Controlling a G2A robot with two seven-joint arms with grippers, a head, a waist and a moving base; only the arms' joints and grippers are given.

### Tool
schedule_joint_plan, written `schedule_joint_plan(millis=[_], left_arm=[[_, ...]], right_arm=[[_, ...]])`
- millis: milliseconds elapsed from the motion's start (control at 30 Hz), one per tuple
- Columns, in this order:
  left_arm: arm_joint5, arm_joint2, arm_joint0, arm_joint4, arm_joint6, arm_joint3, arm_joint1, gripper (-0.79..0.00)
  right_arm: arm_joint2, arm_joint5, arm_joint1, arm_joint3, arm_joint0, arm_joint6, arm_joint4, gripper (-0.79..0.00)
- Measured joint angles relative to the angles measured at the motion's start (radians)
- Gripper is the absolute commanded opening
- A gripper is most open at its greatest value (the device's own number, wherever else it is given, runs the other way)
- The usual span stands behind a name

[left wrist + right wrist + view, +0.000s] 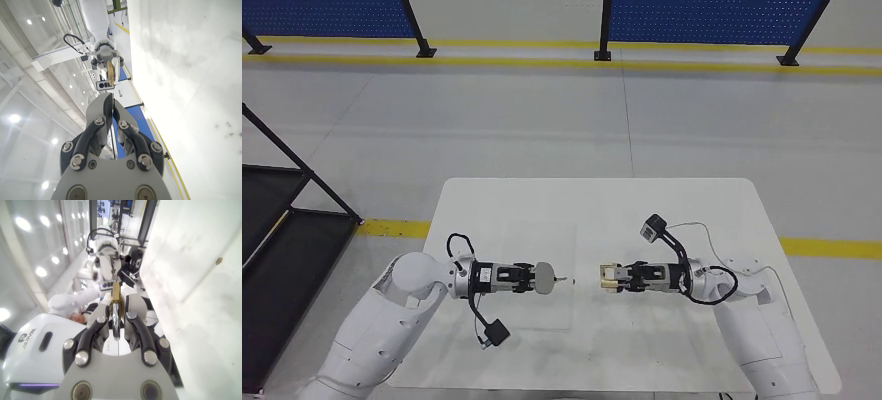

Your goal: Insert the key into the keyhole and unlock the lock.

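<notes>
The left gripper [112,100] is closed tight on the key [560,278], and the tip of the key points right, toward the lock [115,289]. The right gripper [116,295] is clamped on the brass body of the lock and holds it above the table [662,210], near the key but apart from it. The risk, I think, is alignment: if the blade comes tilted or beside the keyhole [111,77], it strikes the brass face — and the thin key may then slip in the grip.

White desk [662,210], left gripper [545,277] holding key [560,277] level, facing brass lock [605,277] in right gripper [612,277], small gap between key and lock
</notes>
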Motion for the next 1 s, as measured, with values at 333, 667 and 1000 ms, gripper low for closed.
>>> schedule_joint_plan(millis=[333,667,1000], left_arm=[[0.006,0.071,-0.055,-0.037,0.019,0.047,-0.008,-0.785],[0.003,0.075,-0.059,-0.037,0.019,0.051,-0.008,-0.785],[0.066,0.098,-0.057,-0.124,0.023,0.077,-0.014,-0.785]], right_arm=[[-0.059,-0.055,0.001,0.040,0.035,-0.001,0.017,-0.785],[-0.059,-0.057,0.001,0.040,0.035,-0.003,0.017,-0.785],[-0.065,-0.053,0.010,0.016,0.016,-0.025,0.029,-0.785]])
